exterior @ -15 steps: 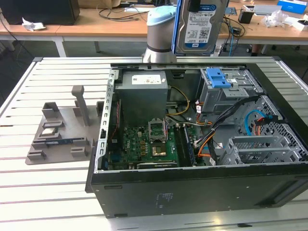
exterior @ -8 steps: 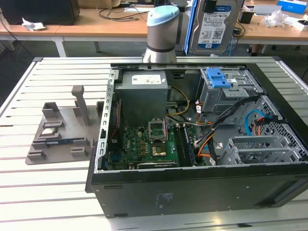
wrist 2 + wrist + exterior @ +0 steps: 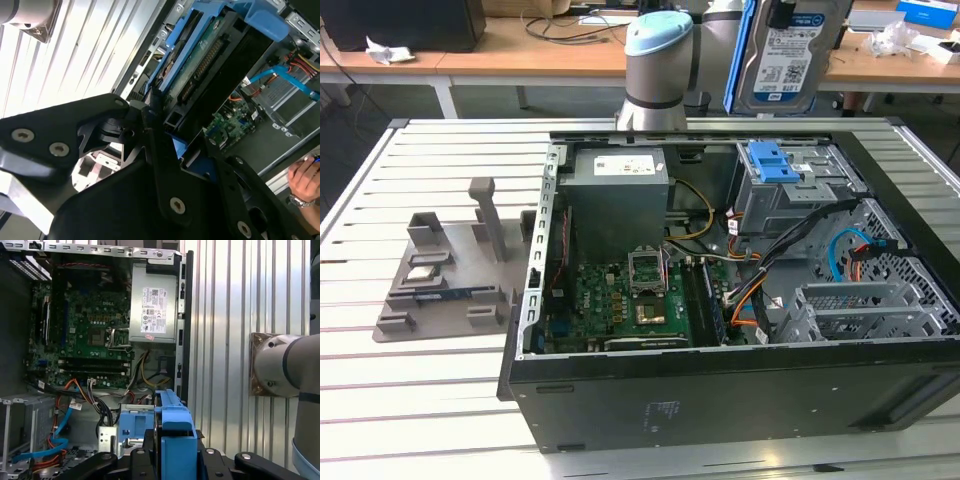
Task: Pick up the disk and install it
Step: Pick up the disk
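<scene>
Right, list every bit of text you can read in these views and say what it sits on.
Only one reads with certainty.
disk: label print too small.
white sticker on the grey metal box: too small.
motherboard: "DELL"; other fine markings, too small.

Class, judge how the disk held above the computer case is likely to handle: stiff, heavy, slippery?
Probably stiff: the disk stands upright in the claw without sagging. Likely heavy for its size, being metal-bodied. Its blue frame may flex where gripped.
</scene>
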Controlling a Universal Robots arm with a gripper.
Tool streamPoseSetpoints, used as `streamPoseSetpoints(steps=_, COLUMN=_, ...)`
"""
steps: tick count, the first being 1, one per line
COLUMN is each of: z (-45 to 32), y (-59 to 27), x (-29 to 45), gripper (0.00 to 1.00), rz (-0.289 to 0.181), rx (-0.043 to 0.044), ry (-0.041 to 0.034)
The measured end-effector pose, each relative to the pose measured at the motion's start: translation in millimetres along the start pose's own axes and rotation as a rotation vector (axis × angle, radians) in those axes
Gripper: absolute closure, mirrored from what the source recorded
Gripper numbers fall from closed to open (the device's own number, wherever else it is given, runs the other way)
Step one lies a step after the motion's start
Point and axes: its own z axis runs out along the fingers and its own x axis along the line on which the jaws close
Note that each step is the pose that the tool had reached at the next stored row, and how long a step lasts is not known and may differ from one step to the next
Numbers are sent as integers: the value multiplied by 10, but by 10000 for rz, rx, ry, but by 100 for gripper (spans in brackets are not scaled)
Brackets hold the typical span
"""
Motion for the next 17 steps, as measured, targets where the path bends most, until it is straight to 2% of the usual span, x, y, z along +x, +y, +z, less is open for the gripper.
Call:
streamPoseSetpoints(steps=4, z=-2, y=-1, x=119, gripper=64, rz=1, rx=1, ry=-1)
streamPoseSetpoints(steps=9, z=-8, y=-2, x=367, gripper=64, rz=0, rx=0, ry=-1)
streamPoseSetpoints(steps=17, z=-13, y=-19, x=588, gripper=64, rz=1, rx=-1, ry=-1)
